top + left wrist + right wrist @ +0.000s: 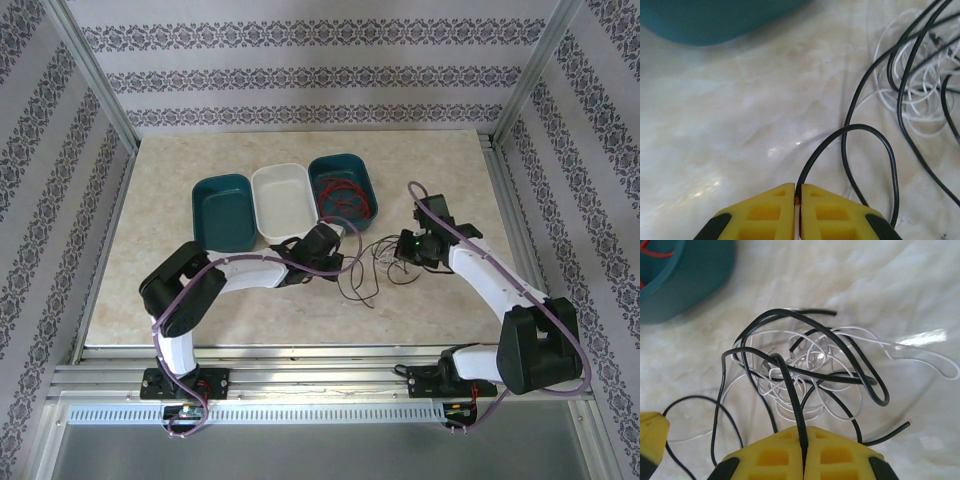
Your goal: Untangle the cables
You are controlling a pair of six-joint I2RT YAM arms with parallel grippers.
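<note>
A tangle of thin black cables (855, 379) and whitish cables (810, 400) (372, 258) lies on the marble table between the two grippers. My left gripper (796, 190) is shut on the bare end of a black cable (860, 129), which loops to the right toward the white loops (920, 97). My right gripper (804, 434) is shut on another black strand (789, 385) that rises out of the tangle. In the top view the left gripper (345, 243) and right gripper (394, 250) face each other across the tangle. Red cables (345, 198) lie in the right teal bin.
Three bins stand behind the tangle: a teal one (222, 210), a white one (282, 200) and a teal one (365, 180) close to the cables. The left gripper's yellow finger (650, 437) shows at the right wrist view's left edge. Patterned walls enclose the table.
</note>
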